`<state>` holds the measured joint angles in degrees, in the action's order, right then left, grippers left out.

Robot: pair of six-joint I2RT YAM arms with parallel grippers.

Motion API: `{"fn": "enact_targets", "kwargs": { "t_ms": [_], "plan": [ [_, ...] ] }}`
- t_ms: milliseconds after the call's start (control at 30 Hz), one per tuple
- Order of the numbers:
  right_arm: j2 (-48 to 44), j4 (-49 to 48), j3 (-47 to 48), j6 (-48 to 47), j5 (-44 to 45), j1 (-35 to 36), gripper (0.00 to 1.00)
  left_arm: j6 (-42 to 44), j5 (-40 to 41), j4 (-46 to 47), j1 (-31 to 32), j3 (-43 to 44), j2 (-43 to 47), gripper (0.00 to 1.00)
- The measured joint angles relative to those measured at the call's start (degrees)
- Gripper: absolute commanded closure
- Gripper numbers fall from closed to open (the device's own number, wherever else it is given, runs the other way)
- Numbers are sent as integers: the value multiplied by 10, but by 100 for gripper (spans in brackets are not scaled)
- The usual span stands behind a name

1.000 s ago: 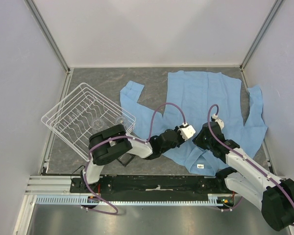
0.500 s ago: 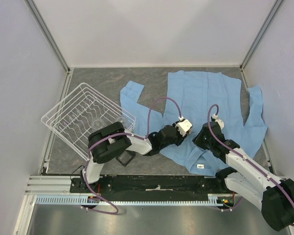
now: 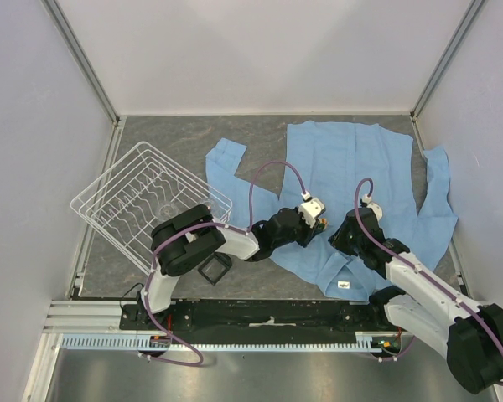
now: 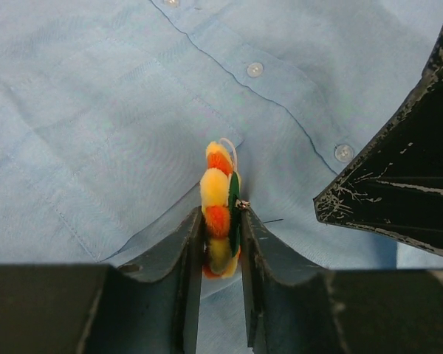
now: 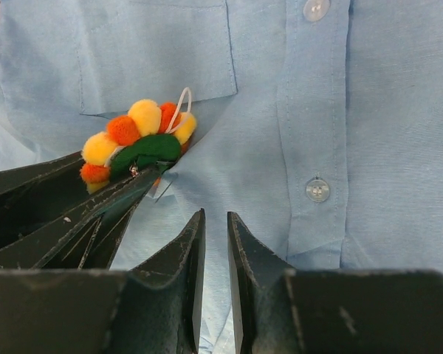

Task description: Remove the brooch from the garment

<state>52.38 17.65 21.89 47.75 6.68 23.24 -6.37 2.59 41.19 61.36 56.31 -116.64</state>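
Fingers of the left gripper (image 4: 220,247) clamp edge-on around the brooch (image 4: 218,210).
Brooch sits against the garment (image 3: 352,167), spread toward the worktop's far right corner; the right gripper (image 5: 215,251), fingers nearly together and holding nothing, rests on cloth just beside it.

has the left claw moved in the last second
Yes. In the top view the left claw, shut on the brooch, has shifted slightly left and toward the far wall, judged against the white collar label on the garment.
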Motion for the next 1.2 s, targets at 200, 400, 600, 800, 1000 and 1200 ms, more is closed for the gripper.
{"fn": "enact_targets", "kwargs": {
  "t_ms": [200,400,600,800,1000,1200],
  "plan": [
    [2,0,0,-1,-4,0,75,-18,-14,1,0,0,0,58],
    [2,0,0,-1,-4,0,75,-28,-17,0,-1,11,-13,58],
    [2,0,0,-2,-4,0,75,-28,-17,-11,-1,22,-21,73],
    [2,-1,-2,5,-4,-2,75,-25,-15,-22,0,30,-22,89],
    [17,-4,-16,50,-4,-3,78,27,9,-30,15,33,-21,98],
    [30,-4,-29,109,-11,-16,83,127,90,-54,65,48,-22,98]
  ]
}}
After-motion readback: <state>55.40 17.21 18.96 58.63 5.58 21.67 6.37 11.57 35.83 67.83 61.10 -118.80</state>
